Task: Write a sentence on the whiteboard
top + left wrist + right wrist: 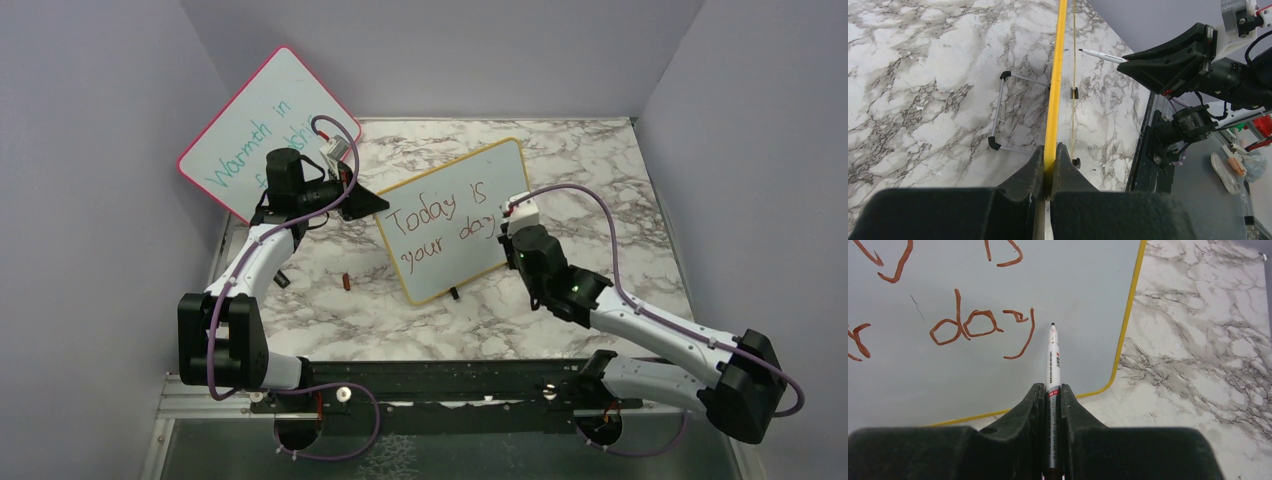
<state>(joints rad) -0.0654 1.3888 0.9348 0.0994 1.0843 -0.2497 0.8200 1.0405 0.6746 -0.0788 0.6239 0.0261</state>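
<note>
The yellow-framed whiteboard (455,222) stands tilted on the marble table, bearing the red-brown sentence (440,228) "Today is your day" over two lines. My left gripper (372,203) is shut on the board's left edge; the left wrist view shows the yellow frame (1054,90) pinched between the jaws, edge-on. My right gripper (507,226) is shut on a white marker (1053,357) at the board's right side. The marker's tip sits just right of the word "day" (983,330), close to the board; contact is unclear.
A pink-framed board (262,130) with teal writing leans in the back left corner behind the left arm. A small red marker cap (345,282) lies on the table (600,200) left of the whiteboard. Grey walls close in on three sides.
</note>
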